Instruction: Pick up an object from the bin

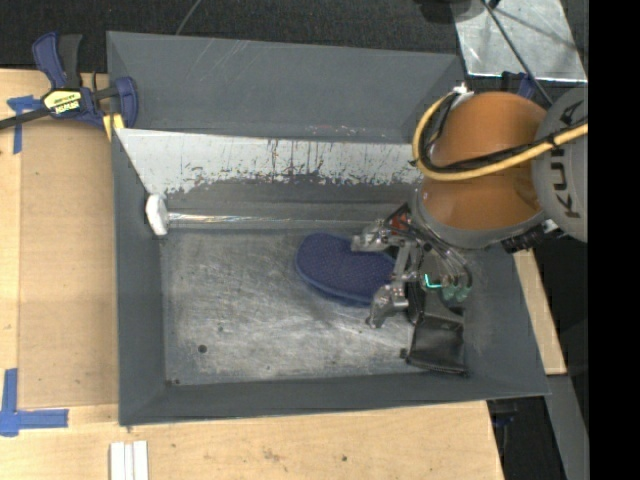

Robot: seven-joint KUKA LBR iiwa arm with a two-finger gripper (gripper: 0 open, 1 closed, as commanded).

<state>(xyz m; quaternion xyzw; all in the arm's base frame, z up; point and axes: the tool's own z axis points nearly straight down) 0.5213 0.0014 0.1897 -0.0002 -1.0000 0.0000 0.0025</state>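
- Grey metal bin (140, 348), worn and scratched on its floor, with streaked marks on the rear wall.
- Arm: enters from the right and reaches down into the right half of the bin. Its orange wrist cover (480, 168) has a yellow cable looped round it and hangs over the bin's right rear corner.
- Gripper (385, 270): low, close to the floor, at the right end of a blue oval padded thing (335, 263).
- Jaws: spread wide. One of the fingers (383, 306) stands at the near edge of the blue thing's right end and the other at its far edge. Contact with it cannot be confirmed.
- Blue oval thing: one, lying flat at about the middle of the floor, slightly right of centre.
- Black flat rectangular thing (437, 346): one, near the front right corner, just beside the gripper.
- Long clear tube with a white end (157, 215): one, lying along the foot of the rear wall.
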